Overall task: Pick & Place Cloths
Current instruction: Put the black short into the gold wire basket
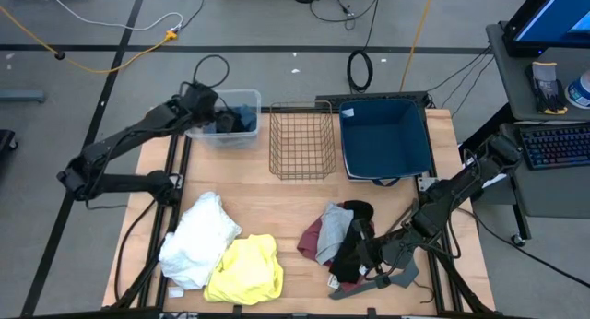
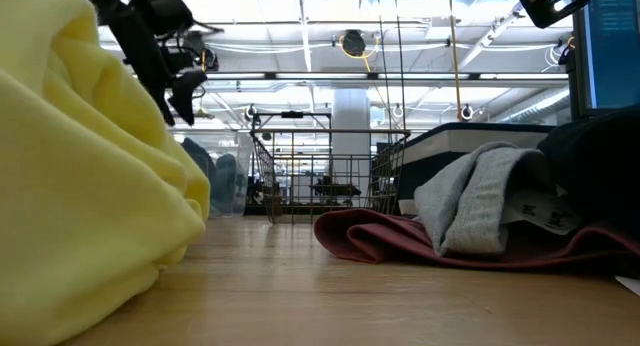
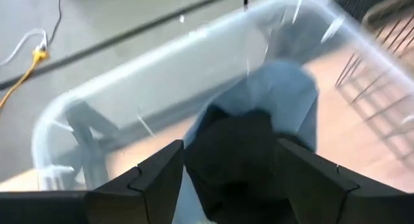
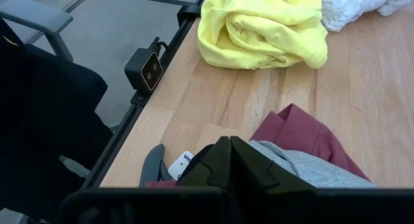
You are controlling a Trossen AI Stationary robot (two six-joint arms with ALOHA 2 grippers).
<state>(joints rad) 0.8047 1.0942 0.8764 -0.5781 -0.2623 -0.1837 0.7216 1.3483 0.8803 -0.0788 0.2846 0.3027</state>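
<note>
The left tool (image 3: 229, 175) hangs over the clear bin (image 1: 224, 132), its fingers spread apart and holding nothing. Right under it in the bin lie a black cloth (image 3: 236, 146) and a blue cloth (image 3: 278, 91). The right tool (image 4: 231, 160) is squeezed tight, empty, just above the grey cloth (image 4: 310, 172) and maroon cloth (image 4: 301, 130) on the tabletop (image 4: 252, 94). Farther off lies the yellow cloth (image 4: 262, 26).

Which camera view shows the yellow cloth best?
The high view: the yellow cloth lies whole on the table's near side, beside the white cloth. The right wrist view shows most of it, folded. The low view shows only a close yellow bulk. The left wrist view does not show it.
</note>
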